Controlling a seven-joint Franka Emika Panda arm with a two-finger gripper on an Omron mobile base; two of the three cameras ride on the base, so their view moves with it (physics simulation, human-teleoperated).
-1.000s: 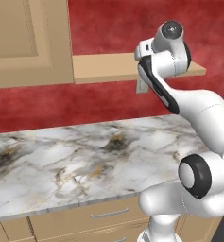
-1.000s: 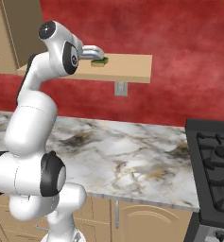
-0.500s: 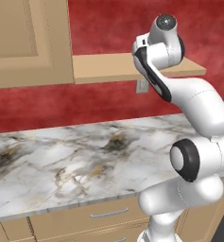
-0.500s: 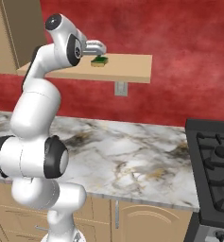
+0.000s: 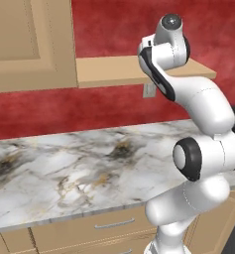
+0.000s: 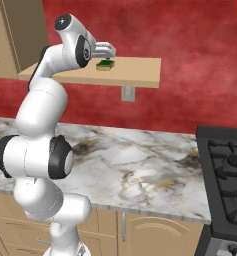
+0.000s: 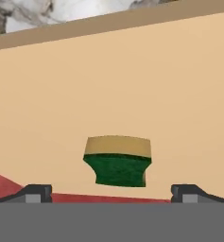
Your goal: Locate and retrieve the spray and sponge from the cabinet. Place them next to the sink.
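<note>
Sponge (image 7: 117,161) flat on shelf (image 6: 135,72), centred ahead of gripper (image 7: 111,194), jaws wide apart, nothing held. Judgement: advance straight, straddle sponge evenly, keep fingertips just clear of board, then close.

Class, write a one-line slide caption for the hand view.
Open gripper poised over the green-and-yellow sponge lying on the tan shelf board, fingertips wide to either side.

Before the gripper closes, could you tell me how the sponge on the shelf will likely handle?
The sponge looks like a small flat pad, so it is probably light and should compress slightly. Lying flat on the shelf board, it is unlikely to roll or tip. The open gripper is still above it.
</note>
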